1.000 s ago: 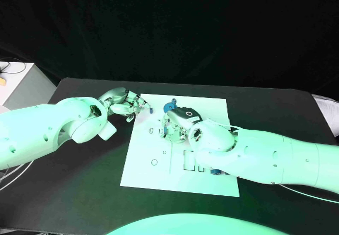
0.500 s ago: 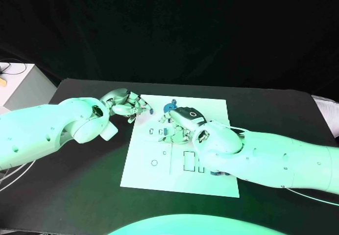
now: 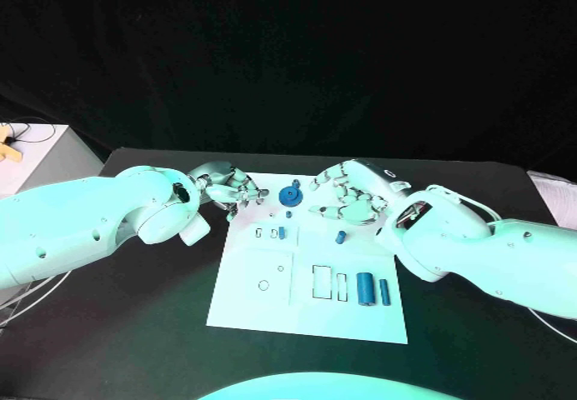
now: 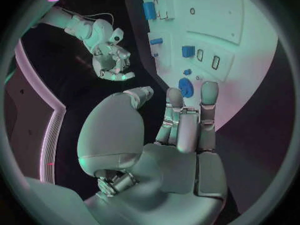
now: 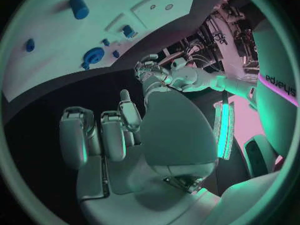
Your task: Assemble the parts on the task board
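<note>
The white task board point(image 3: 258, 304) lies in the middle of the black table. A round blue part point(image 3: 290, 196) stands near its far edge, between my two hands. My left hand point(image 3: 234, 193) hovers at the board's far left corner, fingers apart and holding nothing; in the left wrist view its fingertips point(image 4: 209, 91) reach close to the round blue part point(image 4: 185, 87). My right hand point(image 3: 348, 200) hangs over the far edge, just right of that part, with nothing in it. Two blue cylinders point(image 3: 363, 289) lie side by side at the board's front right. A small blue piece point(image 3: 340, 237) lies mid-board.
A white box point(image 3: 30, 146) stands at the table's far left. The board has rectangular slots point(image 3: 323, 279) and a round hole point(image 3: 264, 284) near its front. Another small blue part point(image 3: 282, 232) sits in the left row of sockets.
My right hand has lifted off the board's middle and drawn back to the far edge, uncovering the small blue piece and the two cylinders. The left hand has barely moved.
</note>
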Robot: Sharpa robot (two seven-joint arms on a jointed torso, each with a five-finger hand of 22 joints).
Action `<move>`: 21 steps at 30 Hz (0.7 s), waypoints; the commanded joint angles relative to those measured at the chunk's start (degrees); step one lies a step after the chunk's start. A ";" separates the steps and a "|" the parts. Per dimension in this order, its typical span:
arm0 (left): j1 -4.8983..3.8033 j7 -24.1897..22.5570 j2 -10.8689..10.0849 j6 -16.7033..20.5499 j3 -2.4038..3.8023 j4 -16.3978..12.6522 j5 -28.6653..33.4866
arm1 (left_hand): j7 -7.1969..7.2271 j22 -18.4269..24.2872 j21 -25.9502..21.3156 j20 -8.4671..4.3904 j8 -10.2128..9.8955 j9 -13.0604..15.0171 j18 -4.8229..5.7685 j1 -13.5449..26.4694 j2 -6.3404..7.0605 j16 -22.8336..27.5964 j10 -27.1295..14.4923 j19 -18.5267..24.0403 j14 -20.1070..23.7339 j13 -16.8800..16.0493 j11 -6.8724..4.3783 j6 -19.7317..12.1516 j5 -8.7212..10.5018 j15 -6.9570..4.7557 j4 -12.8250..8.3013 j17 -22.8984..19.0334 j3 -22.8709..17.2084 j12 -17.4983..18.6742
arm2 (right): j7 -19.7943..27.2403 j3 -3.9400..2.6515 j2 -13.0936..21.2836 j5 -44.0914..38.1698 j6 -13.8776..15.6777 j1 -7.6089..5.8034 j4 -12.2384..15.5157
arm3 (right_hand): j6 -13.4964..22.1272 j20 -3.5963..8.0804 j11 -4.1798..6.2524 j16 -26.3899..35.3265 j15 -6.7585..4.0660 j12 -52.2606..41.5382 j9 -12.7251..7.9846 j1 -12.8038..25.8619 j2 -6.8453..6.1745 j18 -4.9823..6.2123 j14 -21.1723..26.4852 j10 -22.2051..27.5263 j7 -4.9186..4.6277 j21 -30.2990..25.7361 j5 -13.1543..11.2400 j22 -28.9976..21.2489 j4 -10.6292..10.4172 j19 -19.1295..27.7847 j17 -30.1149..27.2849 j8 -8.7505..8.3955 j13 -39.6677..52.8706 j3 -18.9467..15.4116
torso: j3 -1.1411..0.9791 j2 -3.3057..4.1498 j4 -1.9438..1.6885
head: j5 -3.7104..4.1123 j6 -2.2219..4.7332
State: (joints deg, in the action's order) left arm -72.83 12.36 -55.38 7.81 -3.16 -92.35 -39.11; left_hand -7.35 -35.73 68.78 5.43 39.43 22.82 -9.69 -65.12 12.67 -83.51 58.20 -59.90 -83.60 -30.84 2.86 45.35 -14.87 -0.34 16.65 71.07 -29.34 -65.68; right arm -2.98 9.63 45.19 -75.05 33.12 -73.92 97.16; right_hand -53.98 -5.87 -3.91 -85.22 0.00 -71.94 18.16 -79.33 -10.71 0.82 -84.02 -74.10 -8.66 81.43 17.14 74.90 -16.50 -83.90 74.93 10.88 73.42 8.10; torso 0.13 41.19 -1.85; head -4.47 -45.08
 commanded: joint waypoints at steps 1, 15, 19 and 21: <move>-0.81 10.36 0.71 -9.00 0.05 -0.13 -4.83 | 0.22 0.32 -0.38 -0.41 0.92 0.68 -0.20 0.66 -0.54 0.41 0.13 0.01 0.04 -0.17 -0.06 -0.46 0.29 -0.54 0.17 -0.53 0.86 -0.17 | 4.88 0.01 1.74 11.75 -0.93 -0.66 0.12 | 0.10 0.33 0.01 0.53 -0.36 1.00 0.04 -0.56 0.03 1.14 -3.88 0.97 0.00 -1.43 0.50 12.29 0.02 -2.95 8.75 0.29 -0.79 0.51 | -0.65 -0.88 0.56 | -0.84 0.23; -2.93 15.87 8.60 -22.23 -0.28 6.24 -11.46 | 1.46 0.70 -0.95 -1.12 5.53 4.44 -0.15 1.71 -2.28 0.41 0.88 -0.54 -0.18 -2.00 -1.11 -0.13 0.19 -1.40 0.18 -0.20 2.66 -1.08 | 2.96 -0.37 6.06 18.96 -3.78 -2.82 -3.83 | 1.36 0.19 -0.27 1.37 -0.13 2.20 -0.11 0.11 -0.45 1.57 -3.42 2.26 -0.30 -3.88 1.18 11.61 -0.04 -2.15 7.90 0.47 -1.97 1.01 | -1.61 -1.61 0.43 | -1.99 -0.38; -3.43 16.34 10.98 -24.77 -0.73 8.96 -11.66 | 1.28 0.83 -1.14 -1.24 5.87 5.32 -0.08 3.74 -2.18 0.43 0.29 -0.68 -0.15 -1.52 -0.98 -1.21 0.38 -1.36 0.25 -0.13 4.03 -0.77 | 2.53 -0.42 6.09 19.31 -4.22 -3.07 -4.76 | 1.47 0.18 -0.29 1.50 -0.11 2.35 -0.13 0.15 -0.51 1.62 -3.36 2.42 -0.33 -4.14 1.31 11.54 -0.05 -2.07 7.76 0.49 -2.11 1.04 | -1.72 -1.66 0.42 | -1.94 -0.68; -3.80 16.56 12.28 -25.87 -1.07 10.38 -11.71 | 1.20 0.77 -1.17 -1.22 5.82 5.56 -0.04 4.51 -2.13 0.38 0.03 -0.78 -0.17 -1.31 -0.91 -1.64 0.45 -1.30 0.25 0.00 4.70 -0.64 | 2.37 -0.45 6.08 19.40 -4.29 -3.17 -5.10 | 1.47 0.18 -0.29 1.50 -0.11 2.35 -0.13 0.15 -0.51 1.62 -3.36 2.42 -0.33 -4.14 1.31 11.54 -0.05 -2.07 7.76 0.49 -2.11 1.04 | -1.80 -1.66 0.40 | -1.98 -0.78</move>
State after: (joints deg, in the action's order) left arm -76.34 27.31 -43.75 -12.89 -4.18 -82.69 -49.39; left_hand -6.15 -34.98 67.96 4.49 44.92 28.29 -9.69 -61.16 10.67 -83.30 58.65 -60.60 -83.64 -32.24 1.76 44.03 -14.63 -1.34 16.84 71.04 -24.94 -66.55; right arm -0.39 9.23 51.29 -57.29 30.65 -77.02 92.26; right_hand -52.94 -5.86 -4.06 -83.99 -0.01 -69.83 18.10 -79.41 -10.79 1.71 -84.02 -72.13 -9.06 77.48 18.18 74.94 -16.52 -83.90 74.92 11.07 71.35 8.88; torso -1.51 39.58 -1.38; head -6.42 -45.68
